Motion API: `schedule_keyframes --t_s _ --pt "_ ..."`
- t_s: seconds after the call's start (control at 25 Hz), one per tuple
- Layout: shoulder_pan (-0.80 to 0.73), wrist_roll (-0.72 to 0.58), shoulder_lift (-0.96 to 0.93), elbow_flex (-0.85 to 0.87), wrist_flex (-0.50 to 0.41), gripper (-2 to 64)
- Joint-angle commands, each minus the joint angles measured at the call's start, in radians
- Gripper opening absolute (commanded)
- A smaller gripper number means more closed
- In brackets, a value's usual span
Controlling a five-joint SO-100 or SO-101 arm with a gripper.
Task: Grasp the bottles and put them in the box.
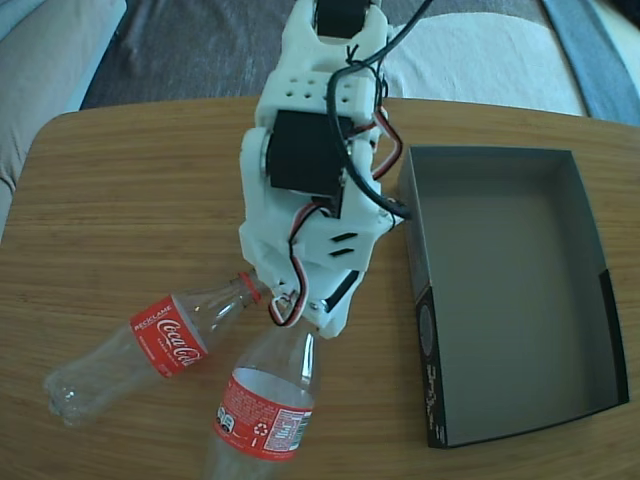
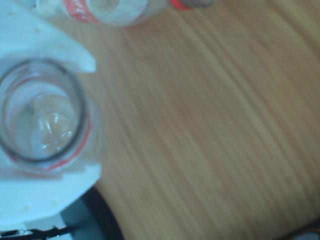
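A white arm reaches down over a round-cornered wooden surface [image 1: 120, 200], its fingers [image 1: 300, 318] at the neck of one bottle [image 1: 265, 410]. In the wrist view the two white fingers [image 2: 47, 187] sit on either side of that bottle's open mouth [image 2: 42, 117], clamped on the neck, with the red neck ring showing between them; the picture is blurred, so the exact contact is hard to make out. In the fixed view this held bottle runs from the fingers toward the bottom edge, its red label below the fingers and its base cut off by the frame. A second bottle [image 1: 140, 350] lies on its side on the surface, its neck just left of the fingers and its body stretching away to the lower left, red Coca-Cola label facing up. In the wrist view part of this second bottle [image 2: 107, 10] shows along the top edge, beyond the upper finger. The box [image 1: 590, 400] sits to the right of the fingers, apart from both bottles, its grey inside open and black side facing the arm.
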State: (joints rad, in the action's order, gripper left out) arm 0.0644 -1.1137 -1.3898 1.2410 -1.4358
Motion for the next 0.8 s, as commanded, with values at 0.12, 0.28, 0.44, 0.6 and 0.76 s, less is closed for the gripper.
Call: schedule_keyframes --t_s 0.12,0.28,0.44,0.6,0.76 --pt "0.008 -0.002 -0.072 -0.078 0.002 -0.3" --pt "0.009 -0.002 -0.089 -0.106 0.002 -0.3" --pt "-0.017 -0.005 -0.141 -0.107 0.003 -0.3" --pt "-0.051 -0.005 -0.193 -0.106 0.002 -0.3" --pt "-0.100 -0.005 -0.255 -0.106 -0.060 -0.3"
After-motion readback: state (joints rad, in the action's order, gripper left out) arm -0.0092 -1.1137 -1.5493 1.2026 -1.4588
